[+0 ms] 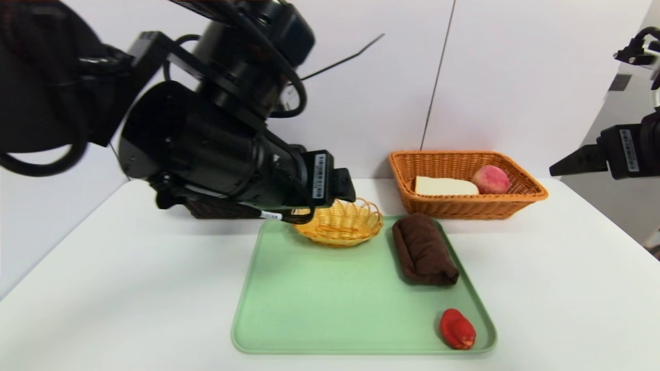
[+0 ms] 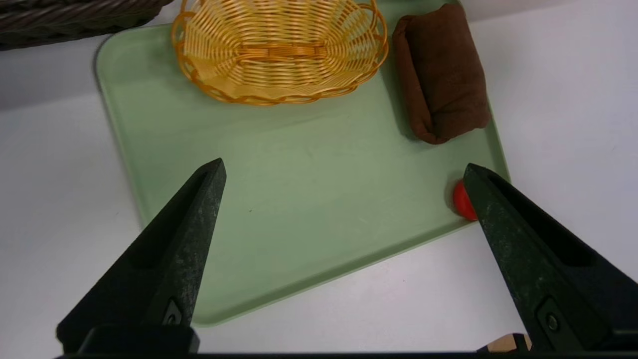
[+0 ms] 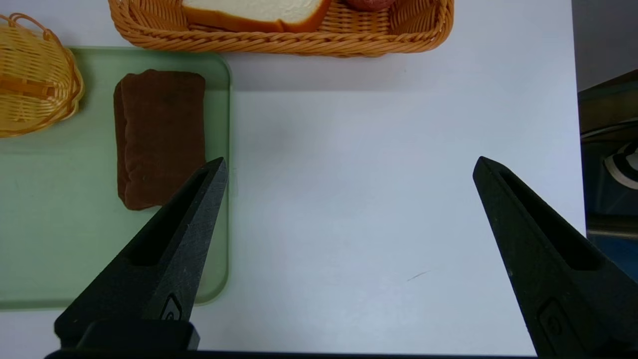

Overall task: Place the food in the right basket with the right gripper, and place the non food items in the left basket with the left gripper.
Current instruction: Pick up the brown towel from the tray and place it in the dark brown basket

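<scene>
Bright, even light from overhead fills all views; the white surface [image 1: 129,288] shows no glare; a soft shadow lies under the left arm [image 1: 206,149], which sits close to the head camera and slightly out of focus; straight lines bow at that view's edges.

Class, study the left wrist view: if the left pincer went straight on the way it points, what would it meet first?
Probably the bare green tray; the left pincer, open, points there. Depth is uncertain.
</scene>
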`<state>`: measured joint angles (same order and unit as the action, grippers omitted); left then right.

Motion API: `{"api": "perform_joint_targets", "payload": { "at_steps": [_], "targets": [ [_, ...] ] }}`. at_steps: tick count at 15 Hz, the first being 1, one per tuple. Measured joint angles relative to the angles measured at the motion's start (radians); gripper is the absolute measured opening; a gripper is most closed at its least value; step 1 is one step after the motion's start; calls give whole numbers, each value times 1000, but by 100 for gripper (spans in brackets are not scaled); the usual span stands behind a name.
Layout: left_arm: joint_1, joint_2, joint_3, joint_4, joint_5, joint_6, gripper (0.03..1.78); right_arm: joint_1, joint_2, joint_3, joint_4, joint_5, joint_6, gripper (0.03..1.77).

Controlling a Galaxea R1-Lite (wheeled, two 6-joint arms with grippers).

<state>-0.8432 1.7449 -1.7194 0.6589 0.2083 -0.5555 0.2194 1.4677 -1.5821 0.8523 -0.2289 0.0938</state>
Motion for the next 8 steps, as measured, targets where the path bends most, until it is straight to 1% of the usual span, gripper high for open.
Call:
{"api": "perform_joint_targets", "payload": {
  "at_steps": [2, 4, 6, 8],
  "targets": [
    [-41, 86, -93, 26, 27, -34, 169, 12, 2, 8, 0, 0, 23, 169],
    [-84, 167, -188, 54, 40, -67, 169, 21, 3, 20, -1, 0, 31, 169],
    [-138, 230, -229, 39, 51, -73, 169, 23, 3, 33, -2, 0, 32, 170],
    [-180, 278, -240, 10, 52, -67, 169, 24, -1, 47, -3, -1, 34, 170]
  ]
}}
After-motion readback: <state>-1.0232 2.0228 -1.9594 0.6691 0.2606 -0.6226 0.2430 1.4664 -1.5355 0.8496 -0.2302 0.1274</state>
